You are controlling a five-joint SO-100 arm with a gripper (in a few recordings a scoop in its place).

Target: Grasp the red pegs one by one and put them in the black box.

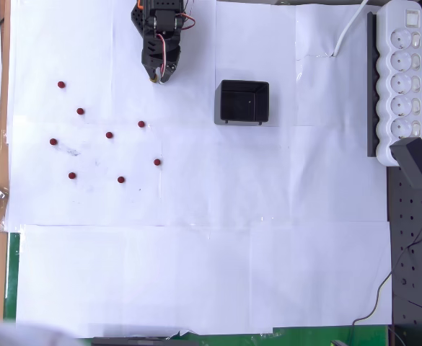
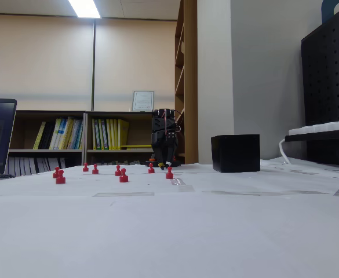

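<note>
Several small dark-red pegs lie scattered on the white paper left of centre in the overhead view, from one peg [image 1: 61, 84] at the far left to another [image 1: 156, 162] nearest the middle. In the fixed view they stand in a loose row, one peg [image 2: 123, 175] among them. The black box [image 1: 243, 102] [image 2: 235, 153] sits open-topped and empty, right of the pegs. My gripper [image 1: 159, 75] hangs at the top edge on the folded black arm [image 2: 165, 142]. It is above the pegs and left of the box, and looks shut with nothing in it.
A long white power strip [image 1: 402, 79] runs down the right edge on a black pegboard, with a black plug [image 1: 417, 163] and cables. The white paper covers the table nearly to its front edge. Bookshelves stand behind the table in the fixed view.
</note>
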